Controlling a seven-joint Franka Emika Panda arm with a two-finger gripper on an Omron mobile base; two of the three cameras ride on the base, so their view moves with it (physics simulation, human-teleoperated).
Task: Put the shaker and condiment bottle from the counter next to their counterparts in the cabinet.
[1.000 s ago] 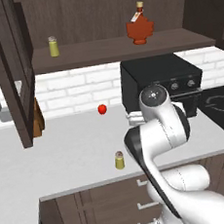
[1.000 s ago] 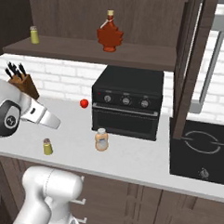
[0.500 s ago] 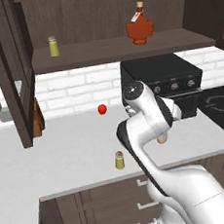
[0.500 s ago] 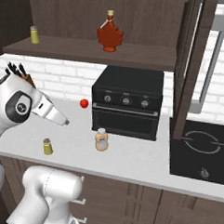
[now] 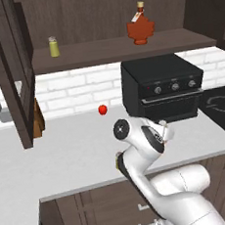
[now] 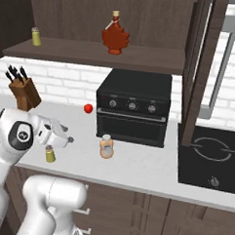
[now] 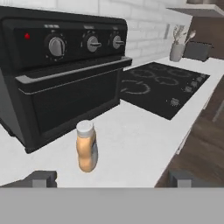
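Left base: arm has swung down low over tabletop (image 5: 65, 158) since a sec ago; twin shaker (image 5: 53, 47) and maple bottle (image 5: 140, 27) on cabinet shelf.
Right base: gripper (image 6: 64, 136) now beside shaker (image 6: 50, 154), condiment bottle (image 6: 106, 146) near oven (image 6: 133, 108).
Hand: fingers (image 7: 41, 178) spread wide, empty; aimed at bottle, prob. first pick.

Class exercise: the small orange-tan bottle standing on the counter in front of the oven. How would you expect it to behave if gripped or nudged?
The condiment bottle stands upright, tall on a narrow base, so a high sideways nudge would probably tip it. Its rounded body suggests it would roll once down. It looks smooth and glossy, so it may slip unless gripped squarely.
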